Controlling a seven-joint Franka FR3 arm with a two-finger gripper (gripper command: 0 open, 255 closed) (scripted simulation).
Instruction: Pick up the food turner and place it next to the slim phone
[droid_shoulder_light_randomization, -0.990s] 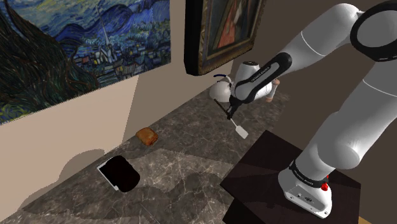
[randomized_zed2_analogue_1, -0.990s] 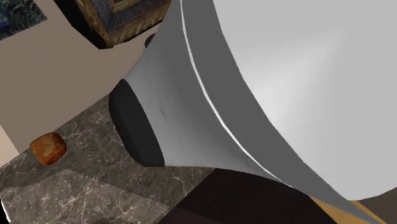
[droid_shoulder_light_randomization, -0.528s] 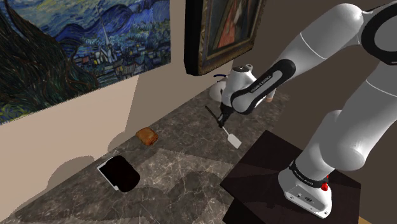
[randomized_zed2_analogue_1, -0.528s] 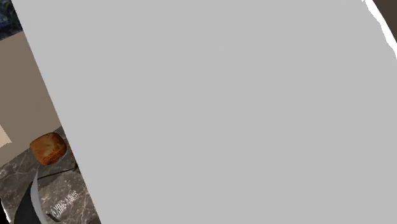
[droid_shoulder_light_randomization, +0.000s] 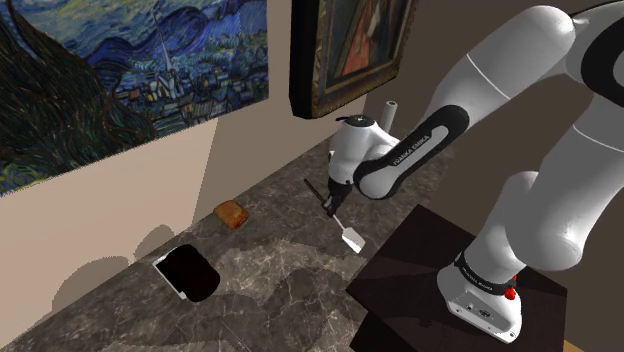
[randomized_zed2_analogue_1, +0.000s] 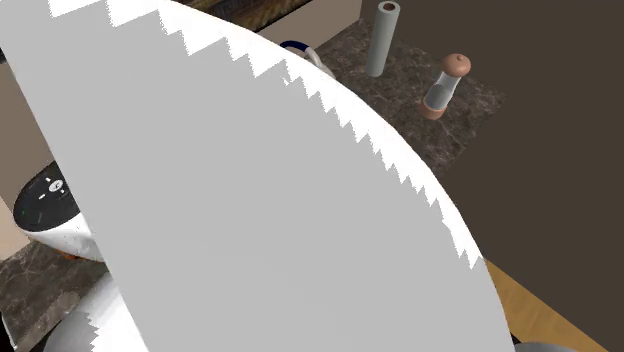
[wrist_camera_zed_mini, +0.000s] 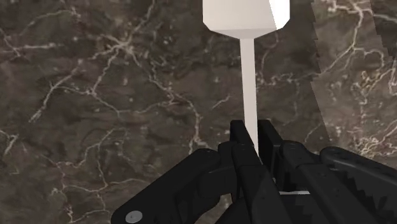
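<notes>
**Turner pinched in the gripper, over the marble counter**

The black gripper (droid_shoulder_light_randomization: 333, 203) is closed on the turner (droid_shoulder_light_randomization: 352, 238). In the wrist view both fingers (wrist_camera_zed_mini: 243, 145) press against the thin white handle of the turner (wrist_camera_zed_mini: 249, 83) from either side. Its flat white blade sticks out beyond the fingertips, over the dark veined counter (wrist_camera_zed_mini: 108, 95).

In the shoulder view the turner hangs at a slant. Its blade is the lowest part, and a short dark end of the handle pokes out above the gripper. The blade sits just to the left of the dark stand (droid_shoulder_light_randomization: 420, 262).

The phone (droid_shoulder_light_randomization: 187, 273) lies flat on the counter (droid_shoulder_light_randomization: 280, 290) at the shoulder view's near left, well apart from the turner. It is black with a pale edge. A small brown loaf (droid_shoulder_light_randomization: 232, 214) lies between the two, closer to the wall. Two paintings hang on that wall, a blue night sky (droid_shoulder_light_randomization: 120, 70) and a dark-framed portrait (droid_shoulder_light_randomization: 350, 50).

At the counter's far end a grey cylinder (randomized_zed2_analogue_1: 385, 38) stands upright. Near it, to the second exterior view's right, is a small clear grinder (randomized_zed2_analogue_1: 444, 88) with a brown cap. The arm's pale link (randomized_zed2_analogue_1: 260, 220) fills the near part of that view.
</notes>
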